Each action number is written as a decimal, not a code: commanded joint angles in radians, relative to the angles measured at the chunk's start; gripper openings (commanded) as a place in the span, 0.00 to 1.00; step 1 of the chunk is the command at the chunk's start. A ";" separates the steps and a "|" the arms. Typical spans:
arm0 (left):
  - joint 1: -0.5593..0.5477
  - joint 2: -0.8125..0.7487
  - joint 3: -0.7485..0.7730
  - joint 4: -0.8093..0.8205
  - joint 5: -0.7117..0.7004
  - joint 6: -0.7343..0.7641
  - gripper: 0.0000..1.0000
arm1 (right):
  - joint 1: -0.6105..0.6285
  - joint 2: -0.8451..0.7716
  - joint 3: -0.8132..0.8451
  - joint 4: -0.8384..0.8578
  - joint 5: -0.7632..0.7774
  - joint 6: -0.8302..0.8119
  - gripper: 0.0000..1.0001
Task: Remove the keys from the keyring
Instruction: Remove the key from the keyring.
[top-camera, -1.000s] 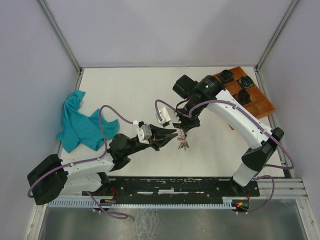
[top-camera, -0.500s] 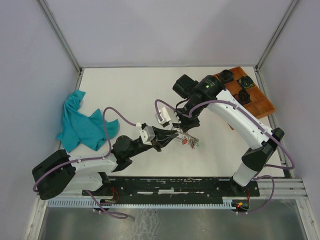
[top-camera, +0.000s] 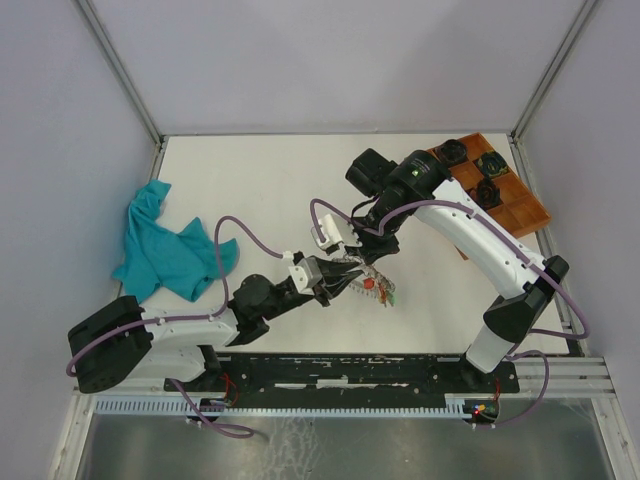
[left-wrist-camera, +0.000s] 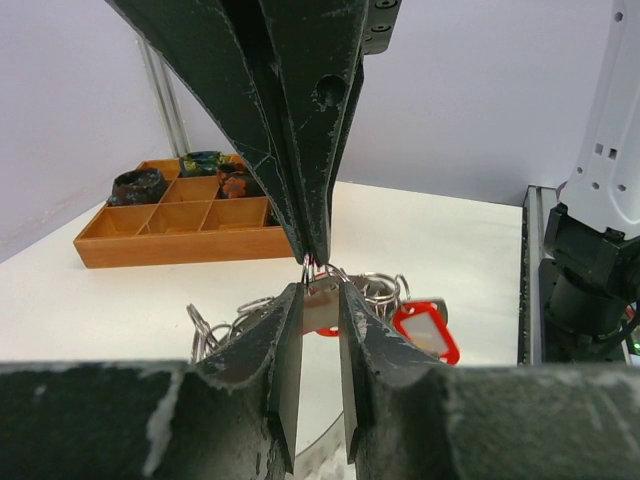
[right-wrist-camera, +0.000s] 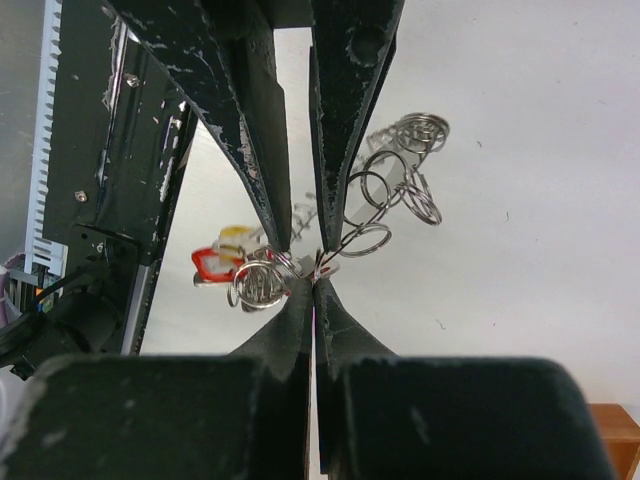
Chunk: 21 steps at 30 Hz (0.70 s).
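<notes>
My two grippers meet over the middle of the table. My left gripper (top-camera: 350, 277) (left-wrist-camera: 320, 290) is part open at a flat silver key (left-wrist-camera: 321, 306) of the bunch. My right gripper (top-camera: 362, 265) (right-wrist-camera: 315, 283) is shut on a thin wire loop of the keyring (right-wrist-camera: 392, 188), a string of silver coiled rings. In the left wrist view the right gripper (left-wrist-camera: 317, 258) comes down from above, tip to tip with mine. A red-tagged key (left-wrist-camera: 428, 330) (right-wrist-camera: 213, 265) and a yellow tag (right-wrist-camera: 236, 235) hang beside the grip. Red and green tags (top-camera: 380, 288) show just right of the grippers.
A teal cloth (top-camera: 165, 250) lies at the table's left side. A wooden compartment tray (top-camera: 520, 210) (left-wrist-camera: 180, 248) with dark small parts stands at the back right. The black rail with the arm bases (top-camera: 350, 370) runs along the near edge.
My left arm has moved right, towards the right gripper. The bunch has swung from hanging under the grippers out to their right, and the red and green tags now show there.
</notes>
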 joint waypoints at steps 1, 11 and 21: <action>-0.014 -0.001 0.053 0.002 -0.071 0.082 0.28 | 0.005 -0.017 0.044 -0.111 -0.055 -0.018 0.01; -0.025 0.004 0.078 -0.041 -0.096 0.099 0.28 | 0.006 -0.017 0.047 -0.117 -0.071 -0.024 0.01; -0.027 0.014 0.115 -0.139 -0.061 0.116 0.24 | 0.007 -0.020 0.054 -0.125 -0.082 -0.026 0.01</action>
